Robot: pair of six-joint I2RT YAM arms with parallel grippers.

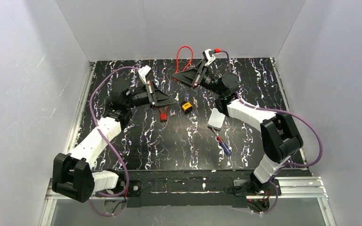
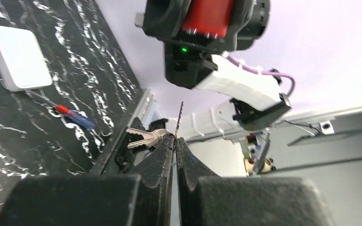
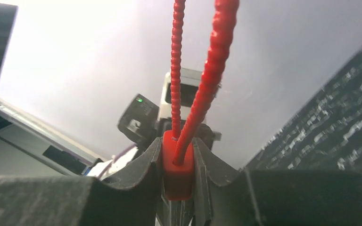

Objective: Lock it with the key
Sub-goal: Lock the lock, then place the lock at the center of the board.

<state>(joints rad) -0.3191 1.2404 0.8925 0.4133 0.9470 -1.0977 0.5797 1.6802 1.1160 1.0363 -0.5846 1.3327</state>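
Observation:
My right gripper (image 3: 179,155) is shut on the body of a red cable lock (image 3: 178,169), whose red cable loop (image 3: 202,70) rises from it. In the top view this gripper (image 1: 179,77) holds the lock above the back middle of the table, with the loop (image 1: 184,52) against the back wall. My left gripper (image 2: 175,140) is shut on a thin silver key (image 2: 180,115) seen edge-on, pointing up. Two more silver keys (image 2: 143,138) hang beside the left finger. In the top view the left gripper (image 1: 173,100) sits left of and below the right one, apart from the lock.
A yellow and black tape measure, a small red item (image 1: 162,115) and small metal bits (image 1: 173,112) lie mid-table. A white box (image 1: 216,118) and a red and blue screwdriver (image 1: 222,144) lie to the right; both show in the left wrist view, box (image 2: 18,56) and screwdriver (image 2: 74,116).

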